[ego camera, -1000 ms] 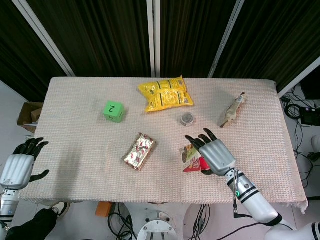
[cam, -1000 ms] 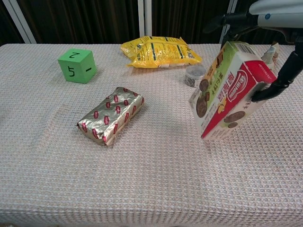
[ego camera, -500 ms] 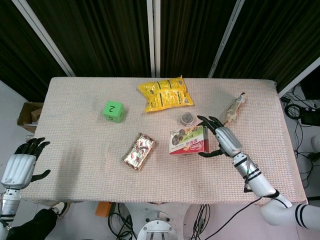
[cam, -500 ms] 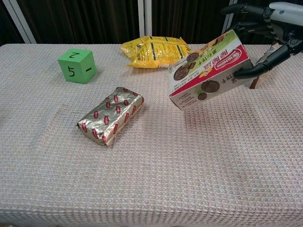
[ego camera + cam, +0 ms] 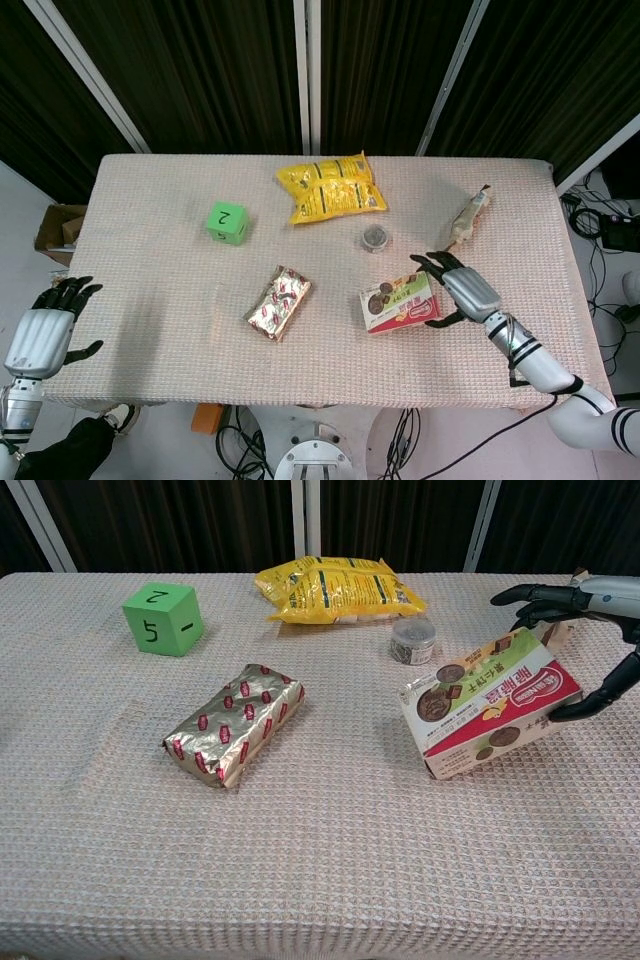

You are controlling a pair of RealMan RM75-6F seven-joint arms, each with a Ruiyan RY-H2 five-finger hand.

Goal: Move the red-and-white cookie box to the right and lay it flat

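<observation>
Cookie box: red-and-white cookie box (image 5: 399,302) lies on its long side on the right half of the table (image 5: 150,250), printed face up, near end tipped slightly in the chest view; whether it sits fully flat cannot be told.
Position: right of the foil-wrapped snack pack (image 5: 279,302), just in front of the small round tin (image 5: 375,238), well in from the table's right edge.
Right hand: right hand (image 5: 462,290) is letting go at the box's right end, fingers (image 5: 530,595) spread open rather than clamped tight.
Left hand: left hand (image 5: 45,335) hangs off the table's left front corner, fingers loosely apart, holding nothing.
Done: box appears carried rightward and brought down onto its broad face.
Left: judged nearly complete; the box is set down, and the right hand only has to finish withdrawing.
Others: yellow snack bag (image 5: 330,187), green numbered cube (image 5: 227,221) and wrapped snack bar (image 5: 467,219) stand apart from the box.
</observation>
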